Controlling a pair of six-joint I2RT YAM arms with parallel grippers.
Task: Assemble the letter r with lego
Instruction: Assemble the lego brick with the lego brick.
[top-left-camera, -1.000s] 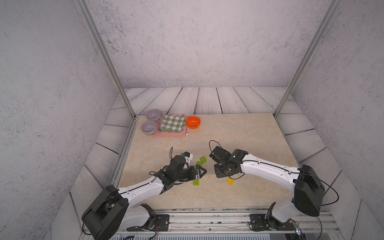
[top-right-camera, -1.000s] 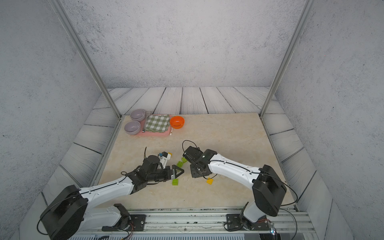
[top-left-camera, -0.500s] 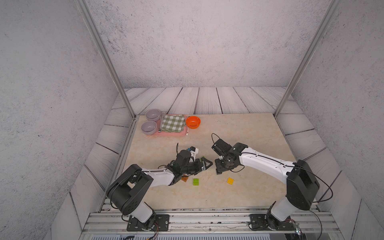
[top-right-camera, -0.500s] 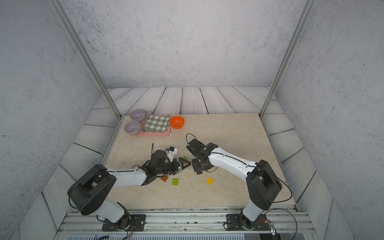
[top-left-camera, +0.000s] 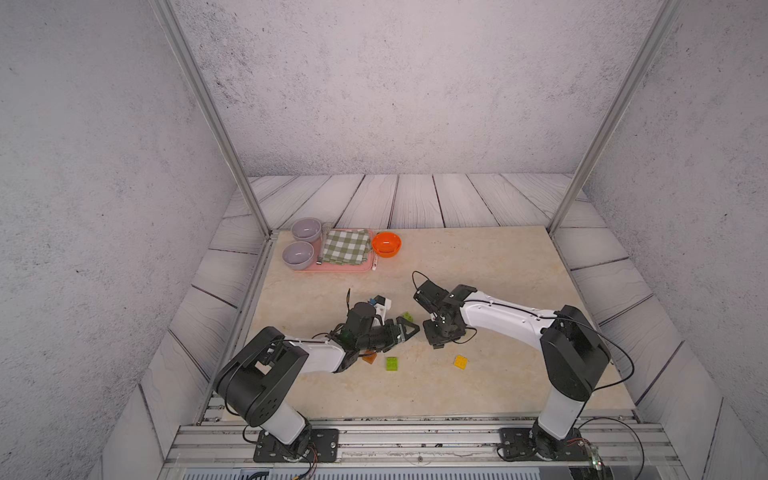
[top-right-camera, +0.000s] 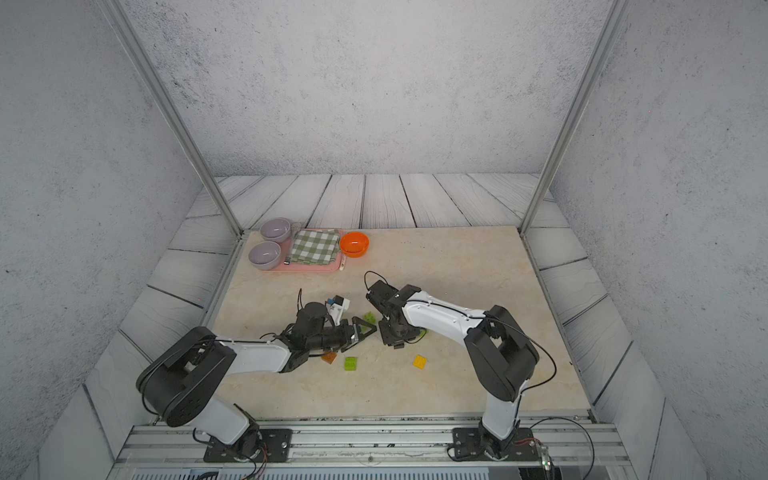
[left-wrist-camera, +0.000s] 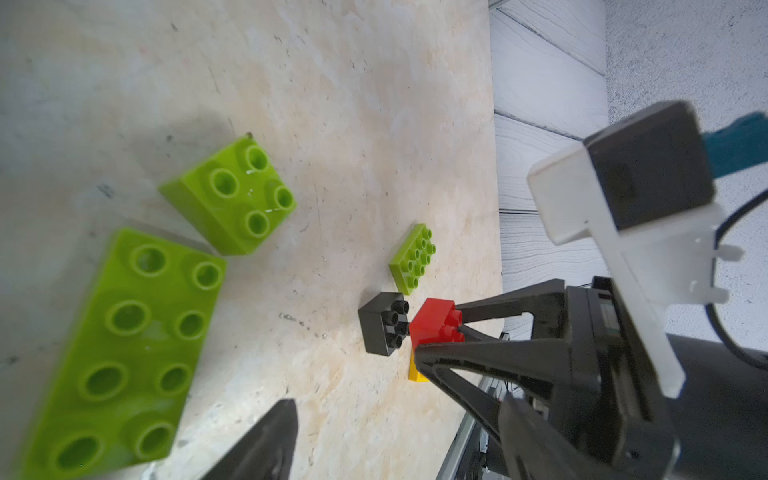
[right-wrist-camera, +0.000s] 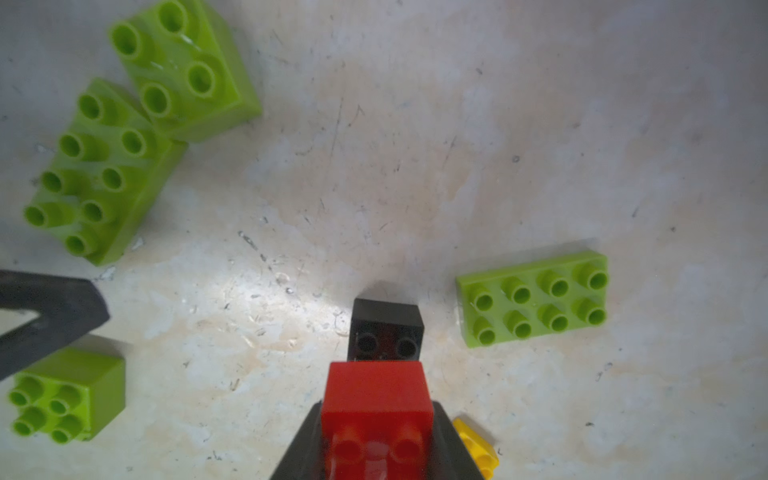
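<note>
My right gripper (right-wrist-camera: 376, 461) is shut on a red lego brick (right-wrist-camera: 376, 409), right next to a black brick (right-wrist-camera: 386, 320) on the table. A yellow brick (right-wrist-camera: 478, 449) lies by its finger. A long lime brick (right-wrist-camera: 534, 299) lies beyond. My left gripper (left-wrist-camera: 399, 415) is open and holds nothing, and faces the right gripper (top-left-camera: 440, 338) from close by. Near it lie a long lime brick (left-wrist-camera: 120, 353) and a square lime brick (left-wrist-camera: 232, 195). In both top views the left gripper (top-left-camera: 409, 330) is low over the table.
A lime brick (top-left-camera: 391, 363), a yellow brick (top-left-camera: 460, 361) and a brown-orange brick (top-left-camera: 370, 357) lie toward the front. At the back left a pink tray (top-left-camera: 332, 268) carries two grey bowls (top-left-camera: 297, 254) and a checked cloth (top-left-camera: 345, 247). An orange bowl (top-left-camera: 386, 244) stands beside it.
The left arm has folded back and its gripper has shifted away from the front edge, closing slightly. The right gripper, still holding the red brick, has moved a little left toward it.
</note>
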